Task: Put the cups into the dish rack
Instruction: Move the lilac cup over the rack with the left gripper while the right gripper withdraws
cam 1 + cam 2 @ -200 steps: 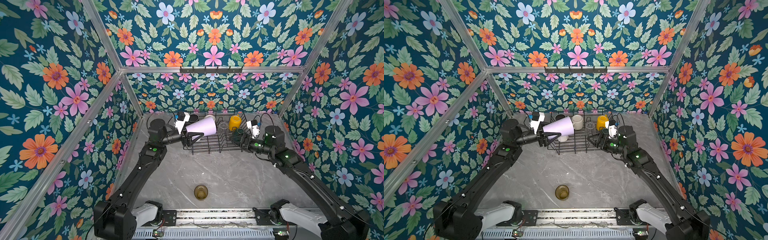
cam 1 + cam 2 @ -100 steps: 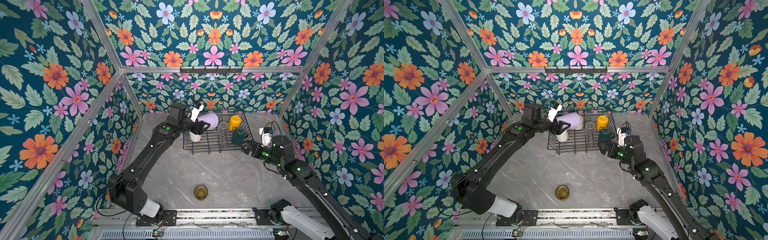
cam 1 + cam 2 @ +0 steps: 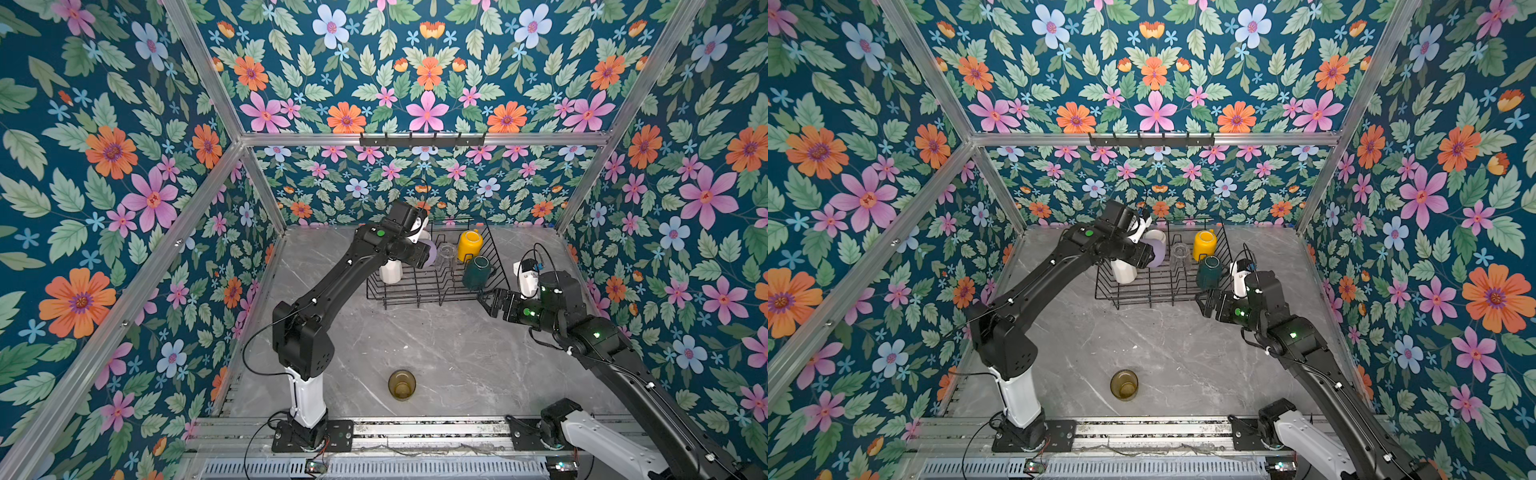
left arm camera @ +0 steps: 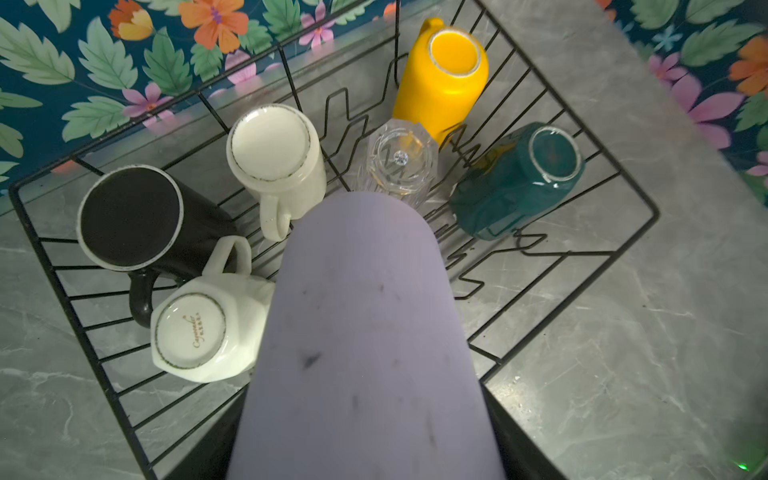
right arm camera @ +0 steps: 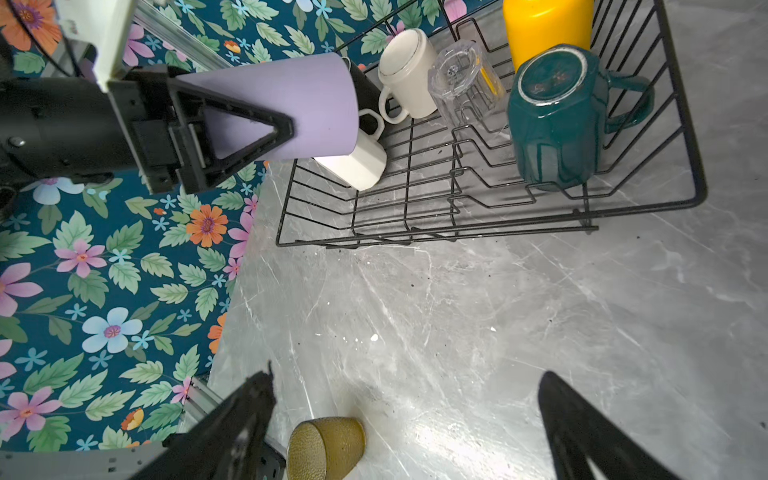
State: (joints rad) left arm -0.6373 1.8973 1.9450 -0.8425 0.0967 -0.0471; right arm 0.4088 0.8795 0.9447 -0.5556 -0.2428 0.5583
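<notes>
Lilac tumbler (image 5: 320, 95) clamped in left hand (image 3: 423, 257): ease it into dish rack (image 3: 415, 291) without nudging mugs (image 4: 199, 332); right hand (image 5: 405, 374) spread, empty.

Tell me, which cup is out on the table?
The olive-amber glass cup, alone on the grey table. Six others sit in the black wire rack; the left claw holds the lilac tumbler.

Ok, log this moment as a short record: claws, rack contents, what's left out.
left claw: shut on lilac tumbler, held above black wire dish rack
right claw: open, empty, by the rack's front corner
in rack: yellow mug, dark green mug, clear glass, cream mug, black mug, white faceted mug, all bottom up
left out: olive-amber glass, upright on grey marble table
</notes>
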